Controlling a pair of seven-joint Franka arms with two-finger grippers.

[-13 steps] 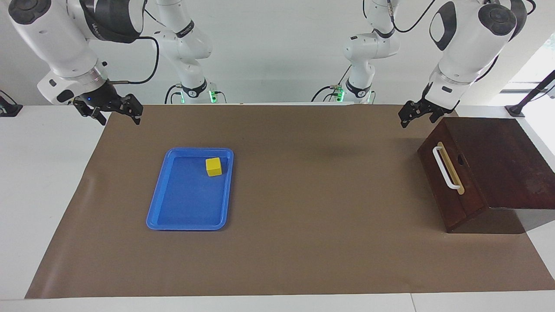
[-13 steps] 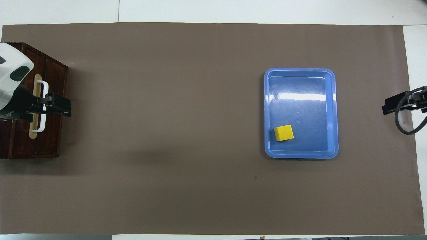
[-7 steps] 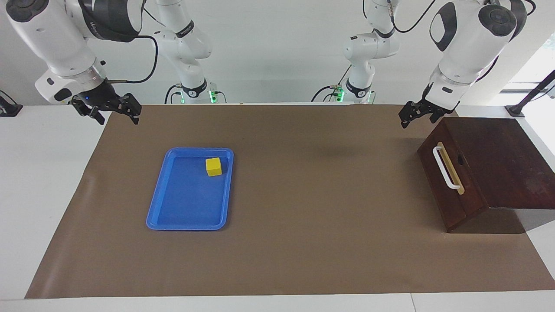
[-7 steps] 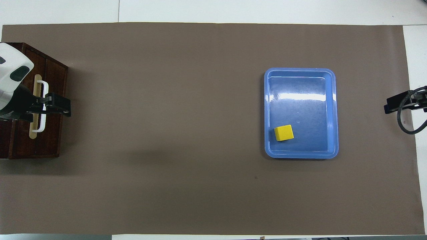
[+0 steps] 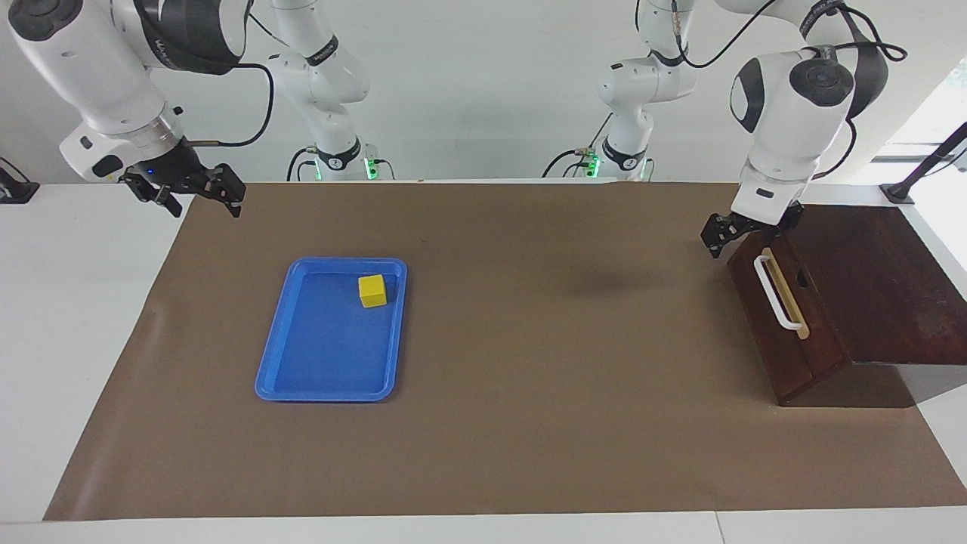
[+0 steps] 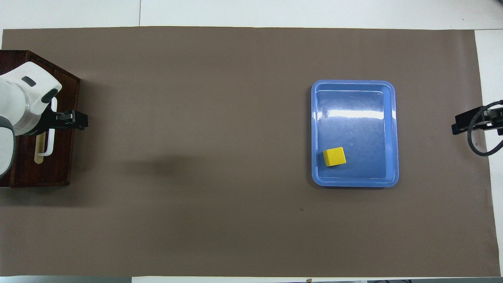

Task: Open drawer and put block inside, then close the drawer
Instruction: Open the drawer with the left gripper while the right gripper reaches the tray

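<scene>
- Facing view: dark wooden box [image 5: 876, 295] at 3 o'clock on the brown mat [image 5: 529, 423], toward the left arm's end of the table.
- Drawer [image 5: 786, 317] pushed fully in; white handle [image 5: 776, 293] runs along its front, which faces the table's middle.
- Left gripper [image 5: 718, 234] hangs in the air over the drawer front's upper corner, at the handle's end nearer the robots; not touching the handle. Its fingers are released.
- Overhead view: same gripper [image 6: 76, 120] at 9 o'clock, tips sticking out over the mat just past the drawer front [image 6: 59, 129].
- Block [image 5: 372, 291] sits in the blue tray [image 5: 332, 393], in the corner nearer the robots and toward the table's middle; seen at 4 o'clock from overhead [image 6: 334, 156].
- Tray lies flat on the mat, toward the right arm's end, well apart from the box.
- Right gripper [image 5: 200, 198] waits in the air at 10 o'clock in the facing view, over the mat's corner by the robots; fingers look spread, released, nothing between them.
</scene>
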